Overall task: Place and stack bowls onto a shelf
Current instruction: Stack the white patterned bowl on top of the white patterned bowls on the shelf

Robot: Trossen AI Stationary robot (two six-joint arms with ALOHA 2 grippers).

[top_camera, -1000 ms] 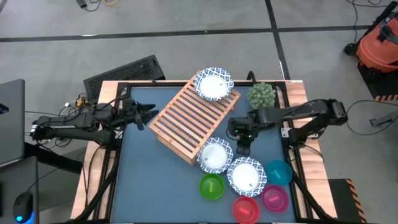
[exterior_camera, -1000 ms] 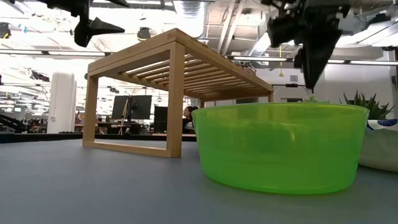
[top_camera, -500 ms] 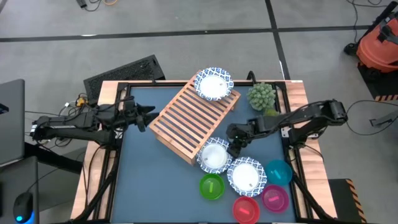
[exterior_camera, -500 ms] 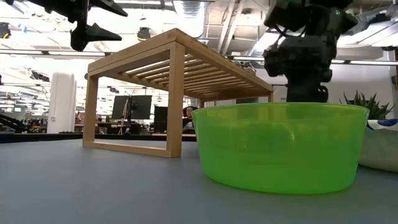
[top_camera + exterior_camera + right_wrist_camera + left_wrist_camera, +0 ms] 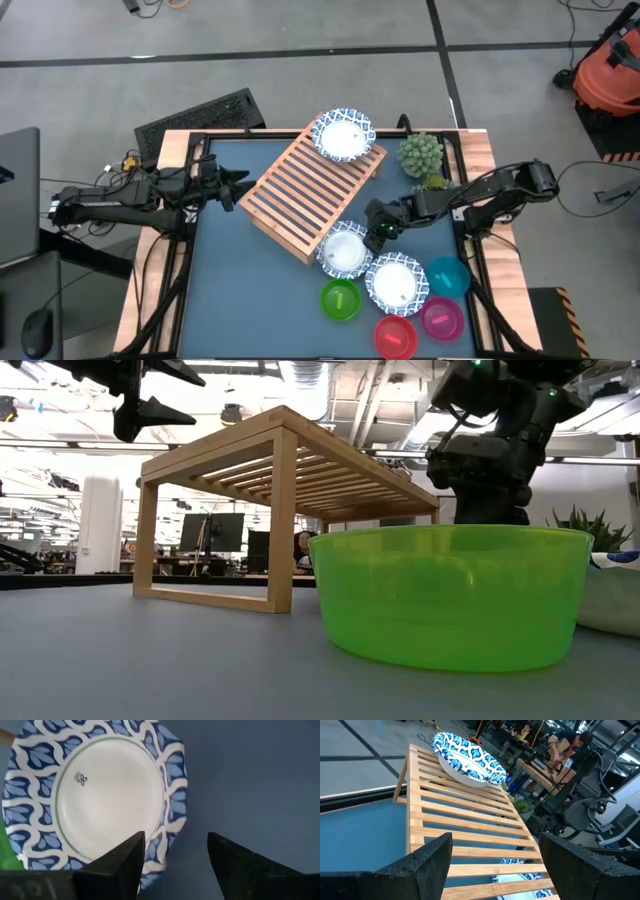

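Note:
The light-wood slatted shelf [image 5: 305,192] stands on the blue tabletop, and one blue-rimmed white bowl [image 5: 343,135] rests on its far end. A second blue-rimmed bowl [image 5: 345,250] sits on the table at the shelf's near right corner, with a third [image 5: 396,281] beside it. My right gripper [image 5: 376,232] is open and low over the second bowl's right rim [image 5: 172,815]. One finger [image 5: 127,857] stands over the bowl and the other [image 5: 235,857] over the table outside it. My left gripper [image 5: 238,187] hovers open to the left of the shelf.
Small green [image 5: 340,300], red [image 5: 396,337], magenta [image 5: 441,318] and teal [image 5: 449,277] bowls crowd the near right corner. A potted plant [image 5: 420,153] stands at the far right. In the low view the green bowl [image 5: 450,595] hides my right fingertips. Bare blue tabletop [image 5: 250,290] lies near left.
My right gripper has come down and moved toward the table's left, from above the bare table to the right rim of the blue-rimmed bowl by the shelf. In the low view it has sunk behind the green bowl. No bowl has moved.

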